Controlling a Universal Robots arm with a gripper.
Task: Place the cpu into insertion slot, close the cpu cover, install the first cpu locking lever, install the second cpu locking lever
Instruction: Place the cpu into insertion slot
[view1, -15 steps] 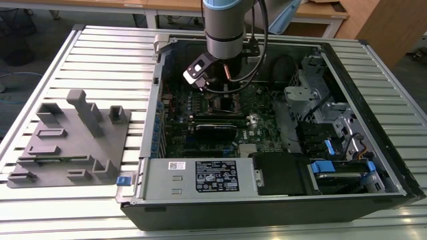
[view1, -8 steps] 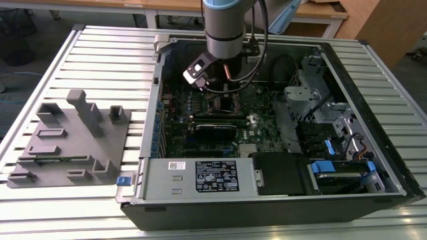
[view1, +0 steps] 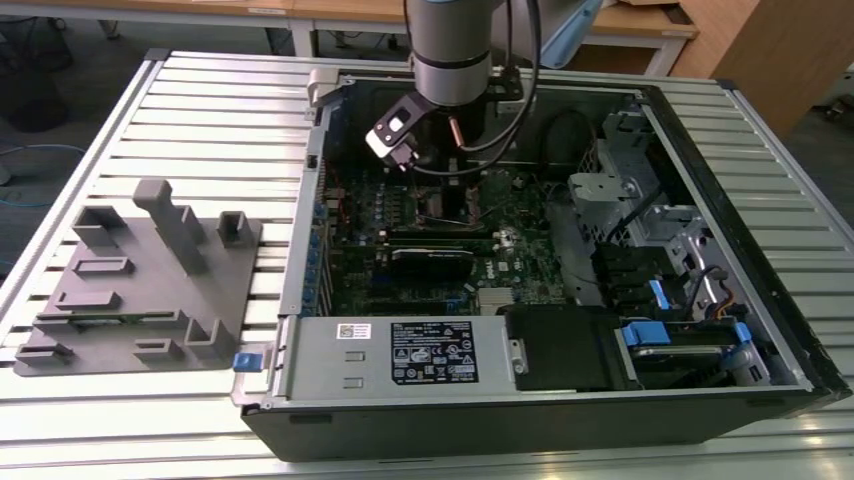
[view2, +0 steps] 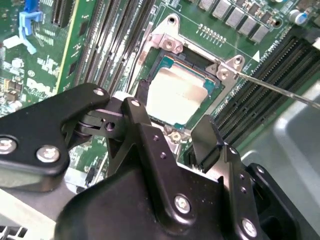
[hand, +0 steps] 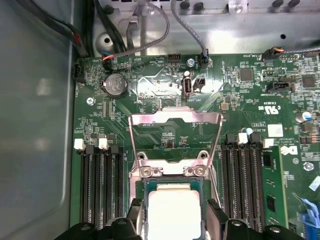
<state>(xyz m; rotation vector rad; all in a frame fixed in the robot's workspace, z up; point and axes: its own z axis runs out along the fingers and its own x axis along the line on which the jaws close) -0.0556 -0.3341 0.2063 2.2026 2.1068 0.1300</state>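
Inside an opened desktop computer case (view1: 561, 400), the gripper (hand: 175, 216) hangs low over the processor socket, its black fingers (hand: 216, 212) spread wide and holding nothing. The cpu (hand: 175, 212) lies directly beneath, between the two fingertips, with a narrow gap visible on each side in the first wrist view. In the second wrist view the gripper (view2: 172, 111) frames the cpu (view2: 180, 92) the same way, one finger near each of two opposite edges.

The cpu is a flat square chip with a pale silver-grey metal face, lying level in the insertion slot (view2: 175, 61), whose dark rim shows around it. Just past the chip, the cpu cover (hand: 145, 120) stands open, swung back on its hinge: a thin silvery frame through whose large cut-out the green motherboard (hand: 240, 100) can be seen. A thin metal locking lever (view2: 275, 89) runs out from one corner of the socket, across a bank of black memory slots (view2: 270, 65). More memory slots (hand: 100, 185) flank the socket.

In the exterior view the arm (view1: 454, 50) reaches down into the case, which lies on a slatted metal counter (view1: 227, 100); a grey parts fixture (view1: 134, 280) sits at the exterior view's left.
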